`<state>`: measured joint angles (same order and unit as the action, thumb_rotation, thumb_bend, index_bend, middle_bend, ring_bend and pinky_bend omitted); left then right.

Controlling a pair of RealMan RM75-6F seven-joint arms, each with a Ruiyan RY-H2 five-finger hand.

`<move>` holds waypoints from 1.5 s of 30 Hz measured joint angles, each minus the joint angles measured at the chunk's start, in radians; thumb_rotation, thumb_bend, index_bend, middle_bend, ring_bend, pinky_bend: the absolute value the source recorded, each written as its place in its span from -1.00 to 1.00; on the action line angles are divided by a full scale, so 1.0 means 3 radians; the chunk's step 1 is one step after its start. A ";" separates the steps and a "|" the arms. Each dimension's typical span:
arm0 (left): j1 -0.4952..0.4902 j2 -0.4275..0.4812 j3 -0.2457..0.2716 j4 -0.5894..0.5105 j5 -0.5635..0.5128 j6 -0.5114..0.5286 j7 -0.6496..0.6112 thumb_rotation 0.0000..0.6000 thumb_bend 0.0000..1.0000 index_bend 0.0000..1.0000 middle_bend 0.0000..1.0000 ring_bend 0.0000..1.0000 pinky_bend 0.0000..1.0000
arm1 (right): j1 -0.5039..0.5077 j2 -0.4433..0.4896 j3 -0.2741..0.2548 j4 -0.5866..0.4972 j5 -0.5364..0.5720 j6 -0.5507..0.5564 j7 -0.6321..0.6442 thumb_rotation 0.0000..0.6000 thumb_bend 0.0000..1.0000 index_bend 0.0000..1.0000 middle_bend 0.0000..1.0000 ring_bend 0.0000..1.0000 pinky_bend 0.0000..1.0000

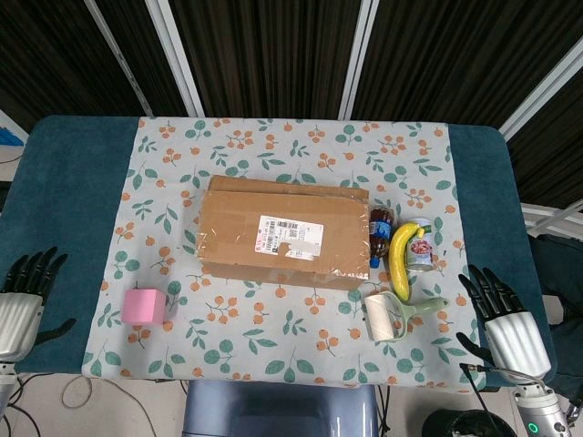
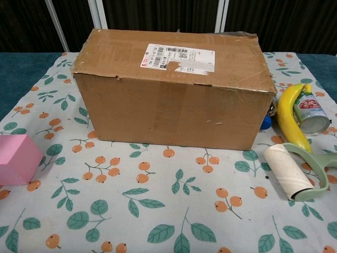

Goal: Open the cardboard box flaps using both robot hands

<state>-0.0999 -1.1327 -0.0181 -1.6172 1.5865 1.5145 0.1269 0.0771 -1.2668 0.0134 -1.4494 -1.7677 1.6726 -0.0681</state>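
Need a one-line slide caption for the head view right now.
Closed brown cardboard box on floral cloth, left hand and right hand open at the table's near edge.

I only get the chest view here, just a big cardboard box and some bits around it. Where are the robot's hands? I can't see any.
Observer: Both are at the near table edge. The left hand hovers over the blue cloth, far left of the cardboard box.
Operator: And the other one?
Observer: The right hand is at the near right corner, fingers spread, holding nothing.
Operator: Something blue peeks out behind the box on my right. What is it?
Observer: A small bottle with a blue cap, lying between the box and the banana.
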 measured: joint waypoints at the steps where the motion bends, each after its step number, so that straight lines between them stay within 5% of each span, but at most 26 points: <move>1: -0.0006 0.0000 -0.0010 -0.0006 0.0013 0.0012 0.0013 1.00 -0.73 -1.00 -1.00 -1.00 -0.91 | 0.0002 -0.0003 0.0007 0.0002 0.0015 -0.0004 0.0010 1.00 -0.65 -1.00 -1.00 -0.97 -0.54; 9: -0.0163 0.0189 -0.0146 -0.0485 -0.0052 -0.0129 0.0006 1.00 0.15 -1.00 -1.00 -1.00 -0.84 | 0.0021 -0.0019 0.0032 -0.0024 0.0100 -0.0062 0.0116 1.00 -0.64 -1.00 -1.00 -0.97 -0.54; 16: -0.0681 0.0486 -0.0573 -0.1058 -0.0500 -0.0694 0.0157 1.00 0.58 -0.89 -0.89 -0.82 -0.49 | 0.0029 -0.0023 0.0050 -0.0066 0.0167 -0.0095 0.0175 1.00 -0.63 -1.00 -1.00 -0.97 -0.54; 21: -0.1173 0.0531 -0.0909 -0.1171 -0.1092 -0.1119 0.0452 1.00 0.73 -0.76 -0.69 -0.68 -0.34 | 0.0031 -0.0012 0.0070 -0.0105 0.0252 -0.0137 0.0254 1.00 -0.61 -1.00 -1.00 -0.97 -0.54; 29: -0.2010 0.0324 -0.1203 -0.0974 -0.2142 -0.1680 0.1014 1.00 0.99 -0.56 -0.42 -0.47 -0.19 | 0.0037 0.0022 0.0091 -0.0155 0.0360 -0.0207 0.0403 1.00 -0.60 -1.00 -1.00 -0.97 -0.54; 35: -0.2737 -0.0050 -0.1252 -0.0463 -0.2663 -0.1959 0.1632 1.00 1.00 -0.44 -0.29 -0.44 -0.18 | 0.0042 0.0047 0.0093 -0.0184 0.0390 -0.0239 0.0494 1.00 -0.60 -1.00 -1.00 -0.97 -0.54; 45: -0.3492 -0.0540 -0.1121 0.0230 -0.3256 -0.2384 0.2032 1.00 1.00 -0.39 -0.23 -0.41 -0.18 | 0.0048 0.0064 0.0112 -0.0217 0.0464 -0.0285 0.0620 1.00 -0.59 -1.00 -1.00 -0.97 -0.54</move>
<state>-1.1476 -1.2947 -0.3545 -1.5484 0.6096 0.7993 0.7366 0.0915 -1.2477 0.0471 -1.5145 -1.6285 1.5872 0.1179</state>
